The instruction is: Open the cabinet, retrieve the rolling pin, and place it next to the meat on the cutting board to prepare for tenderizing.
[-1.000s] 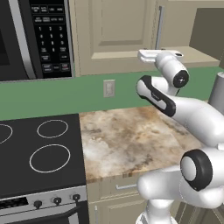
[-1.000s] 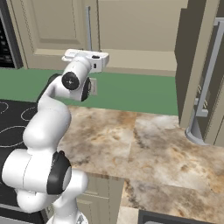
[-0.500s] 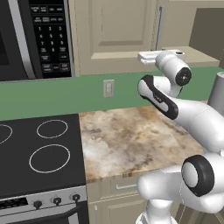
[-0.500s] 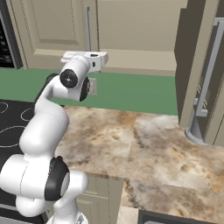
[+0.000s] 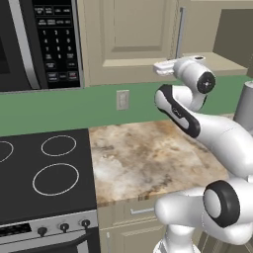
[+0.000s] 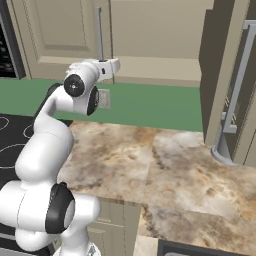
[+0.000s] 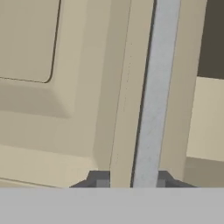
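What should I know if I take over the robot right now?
Tool: its two dark fingertips stand on either side of the long silver bar handle near its lower end, closing in on it; a firm grip cannot be confirmed.
Beige raised-panel wall cabinet door: looks shut or nearly so.
Marbled tan stone counter lies below, beside the black stovetop.
Done: the tool has reached the handle.
Left: pull the door open, take out the rolling pin, and lay it by the meat on the cutting board.
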